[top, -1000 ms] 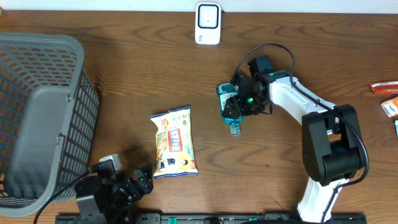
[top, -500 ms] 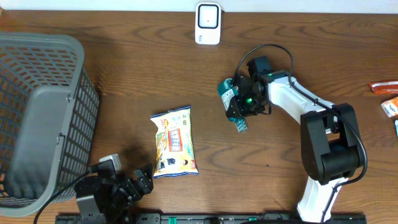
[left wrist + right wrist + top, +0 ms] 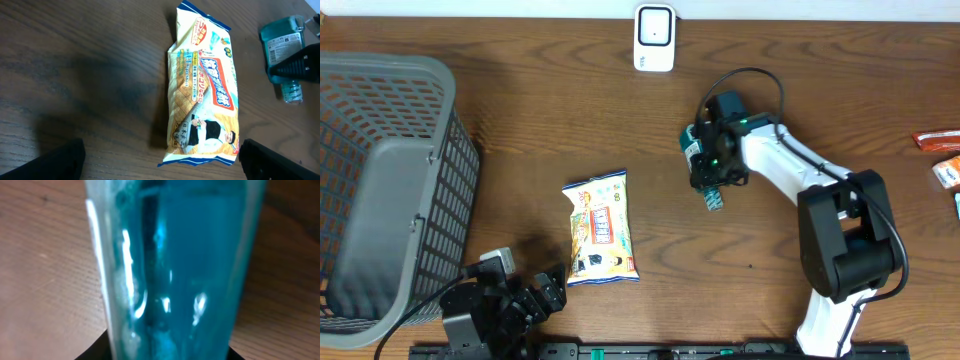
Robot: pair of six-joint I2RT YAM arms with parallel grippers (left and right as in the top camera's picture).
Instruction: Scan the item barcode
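A teal bottle (image 3: 696, 147) with a clear cap end is held in my right gripper (image 3: 712, 166), which is shut on its body right of the table's middle. The right wrist view is filled by the blurred teal bottle (image 3: 175, 265), with dark jaw edges at the bottom on both sides. The same bottle (image 3: 282, 37) shows at the top right of the left wrist view. A white scanner (image 3: 654, 38) stands at the table's back edge. My left gripper (image 3: 535, 295) sits low at the front left, open, its fingers (image 3: 50, 162) wide apart just short of a yellow snack bag (image 3: 202, 95).
A grey mesh basket (image 3: 380, 190) fills the left side. The yellow snack bag (image 3: 602, 227) lies flat near the table's middle. Small packets (image 3: 935, 140) lie at the far right edge.
My right gripper has closed on the teal bottle and shifted it slightly right and toward the back, tilting it. The left arm and snack bag have not moved.
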